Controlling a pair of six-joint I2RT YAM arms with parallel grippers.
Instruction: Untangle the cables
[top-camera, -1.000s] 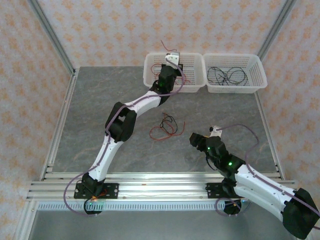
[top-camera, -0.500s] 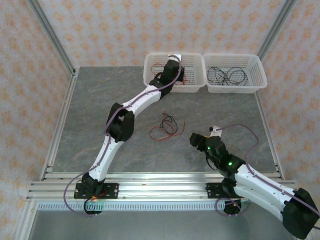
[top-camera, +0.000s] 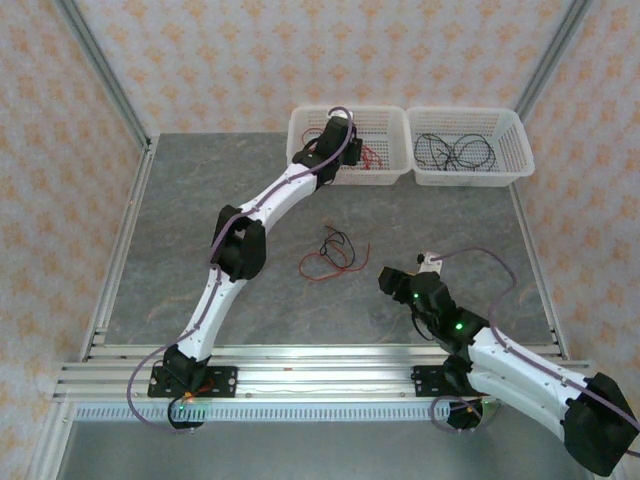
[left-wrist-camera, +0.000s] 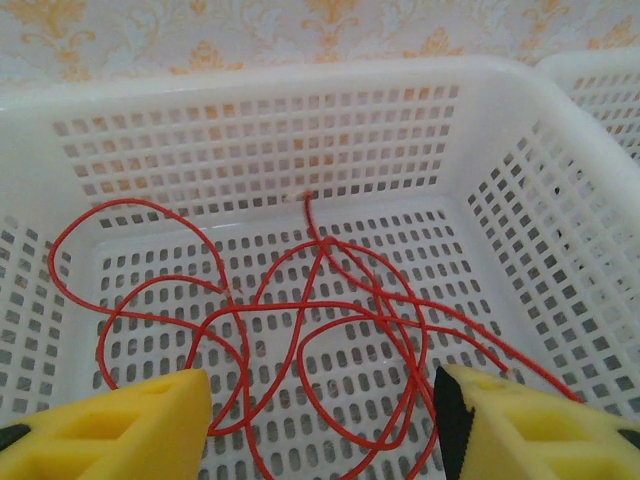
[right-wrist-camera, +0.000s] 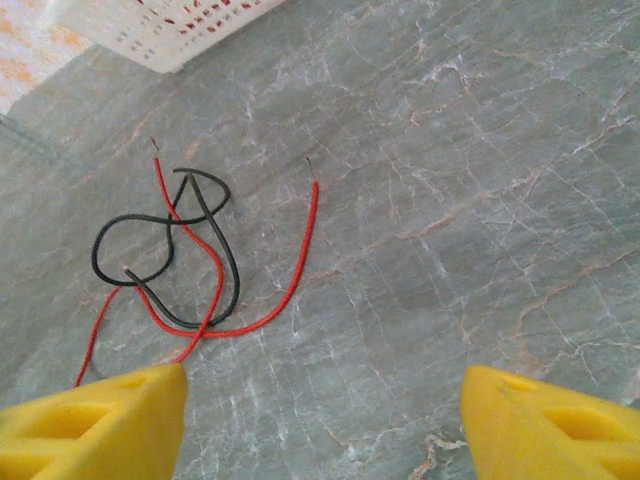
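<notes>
Red cables (left-wrist-camera: 380, 292) lie loose on the floor of the white basket (left-wrist-camera: 300, 90), just below and ahead of the left gripper (left-wrist-camera: 320, 440); its fingers stand spread, pinching nothing; reds are presumably sorted here; the red-and-black tangle (right-wrist-camera: 190, 235) rests on the table (right-wrist-camera: 450, 200) ahead-left of the right gripper (right-wrist-camera: 325, 420), likewise spread and positioned for a pick.

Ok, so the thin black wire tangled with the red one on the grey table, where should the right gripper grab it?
Probably the rounded left loop of the thin black wire, as the right wrist view shows it: it lies flat on the grey table, clear of crossings with the thin red wire. Come straight down with the open right gripper, jaws across the strand.
</notes>
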